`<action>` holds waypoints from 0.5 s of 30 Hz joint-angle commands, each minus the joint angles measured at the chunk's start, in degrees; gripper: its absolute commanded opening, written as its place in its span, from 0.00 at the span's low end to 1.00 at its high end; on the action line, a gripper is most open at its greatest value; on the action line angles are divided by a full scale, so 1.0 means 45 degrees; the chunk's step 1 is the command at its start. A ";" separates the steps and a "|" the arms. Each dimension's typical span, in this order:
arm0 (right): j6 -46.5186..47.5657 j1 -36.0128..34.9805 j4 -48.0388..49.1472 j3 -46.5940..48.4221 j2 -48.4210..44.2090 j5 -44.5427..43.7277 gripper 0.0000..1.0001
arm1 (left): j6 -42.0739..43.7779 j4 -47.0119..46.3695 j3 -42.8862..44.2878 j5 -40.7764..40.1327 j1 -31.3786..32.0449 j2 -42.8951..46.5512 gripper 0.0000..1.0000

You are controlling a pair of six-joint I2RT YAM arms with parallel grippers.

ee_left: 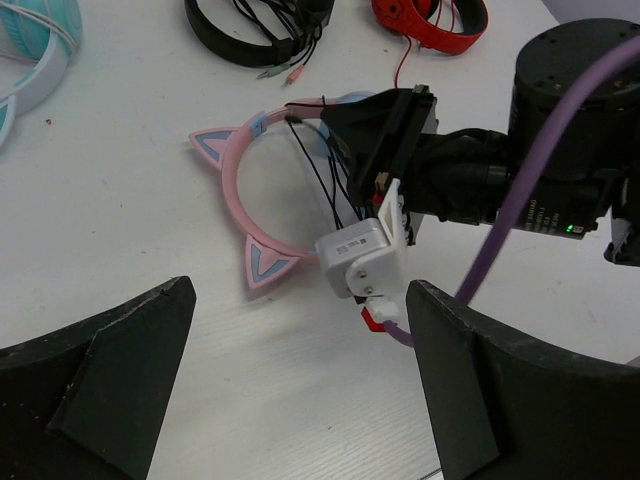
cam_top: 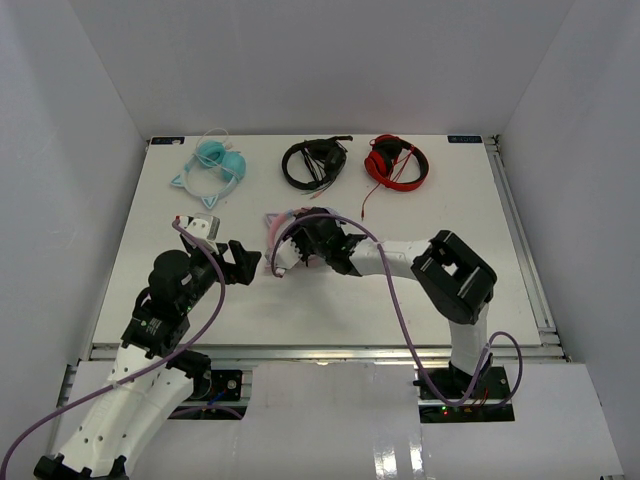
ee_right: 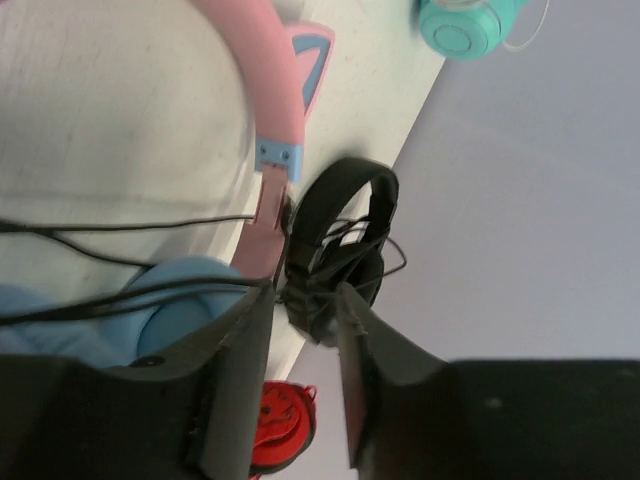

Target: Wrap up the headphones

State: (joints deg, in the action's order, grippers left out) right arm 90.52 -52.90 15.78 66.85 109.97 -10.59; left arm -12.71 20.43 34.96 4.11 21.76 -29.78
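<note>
The headphones lie mid-table, their pink cat-ear headband (cam_top: 275,228) (ee_left: 232,190) (ee_right: 268,90) flat on the white surface. A light blue earcup (ee_right: 110,315) sits under my right gripper. The thin black cable (ee_left: 322,175) (ee_right: 140,226) crosses the headband in a few strands. My right gripper (cam_top: 312,238) (ee_right: 303,292) hovers over the earcup end, its jaws a little apart with nothing between them; one cable strand runs up to its left fingertip. My left gripper (cam_top: 238,262) (ee_left: 300,400) stands wide open just left of the headphones, empty, above bare table.
Along the far edge lie teal cat-ear headphones (cam_top: 212,165) (ee_left: 35,45), black headphones (cam_top: 313,162) (ee_left: 262,30) (ee_right: 340,235) and red headphones (cam_top: 396,160) (ee_left: 432,22). White walls enclose the table on three sides. The right arm's purple cable (ee_left: 520,200) hangs close to my left gripper.
</note>
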 commanded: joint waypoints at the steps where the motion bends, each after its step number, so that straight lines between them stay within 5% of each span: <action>1: -0.1146 0.0056 -0.0835 0.0975 0.0523 0.0539 0.46 | 0.0051 -0.0340 -0.0132 0.0144 -0.0011 0.0036 0.98; 7: -0.2797 0.0401 -0.2256 0.1806 -0.0220 0.1264 0.74 | 0.0051 -0.0340 -0.0132 0.0252 -0.0011 0.0048 0.98; 15: -0.5570 0.1166 -0.4111 0.2769 -0.2176 0.2700 0.86 | 0.0051 -0.0387 -0.0140 0.0402 -0.0011 0.0161 0.98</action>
State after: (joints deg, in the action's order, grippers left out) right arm 74.68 -49.06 2.03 74.95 107.36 -2.60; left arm -12.71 20.23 34.94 4.66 21.76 -29.74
